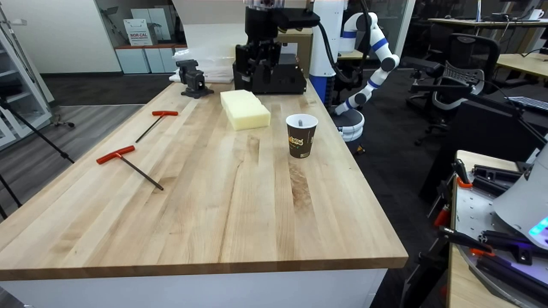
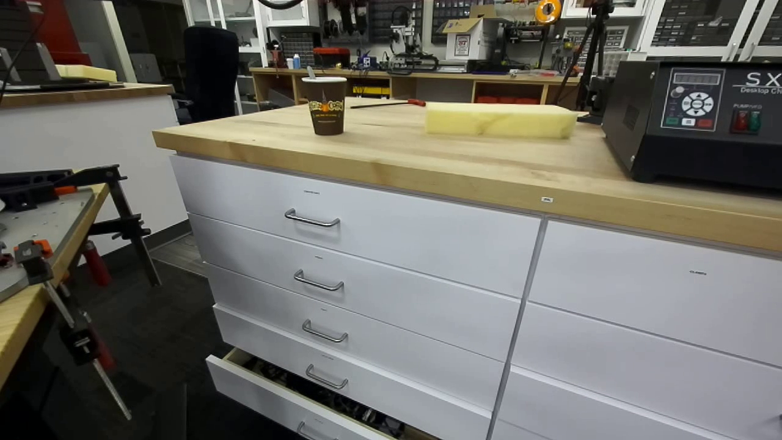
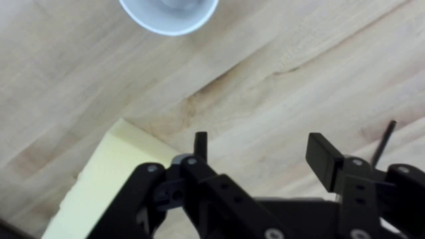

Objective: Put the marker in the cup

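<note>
The brown paper cup with a white rim stands upright on the wooden table near one long edge. It also shows in an exterior view and, cut by the top edge, in the wrist view. A short grey end, seemingly the marker, shows inside the cup. It sticks up just over the rim in an exterior view; the rest is hidden by the cup wall. My gripper is open with nothing between its fingers. In an exterior view the gripper hangs above the table's far end, apart from the cup.
A pale yellow block lies between the cup and the far end. Two red-handled T-shaped tools lie on the opposite side. A black vise-like fixture and a black machine stand at the far end.
</note>
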Robot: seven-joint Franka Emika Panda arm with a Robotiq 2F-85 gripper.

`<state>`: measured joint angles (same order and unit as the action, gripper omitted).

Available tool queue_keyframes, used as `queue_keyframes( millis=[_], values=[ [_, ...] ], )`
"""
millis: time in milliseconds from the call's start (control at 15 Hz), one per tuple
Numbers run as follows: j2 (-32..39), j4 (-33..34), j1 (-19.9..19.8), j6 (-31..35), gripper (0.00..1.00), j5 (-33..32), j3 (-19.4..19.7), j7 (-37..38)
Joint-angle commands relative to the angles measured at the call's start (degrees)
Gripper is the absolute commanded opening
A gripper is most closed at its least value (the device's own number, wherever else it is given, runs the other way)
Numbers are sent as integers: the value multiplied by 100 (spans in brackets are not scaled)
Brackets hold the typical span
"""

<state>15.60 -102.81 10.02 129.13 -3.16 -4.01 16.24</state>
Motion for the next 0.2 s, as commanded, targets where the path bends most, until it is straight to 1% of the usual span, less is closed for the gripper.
queue_keyframes(
  millis=[0,67,133],
  values=[
    [-74,6,25,174,100,-6,-41,3],
    [-129,13,46,206,89,-6,-64,6],
    [-129,10,47,201,96,-5,-70,6]
  ],
)
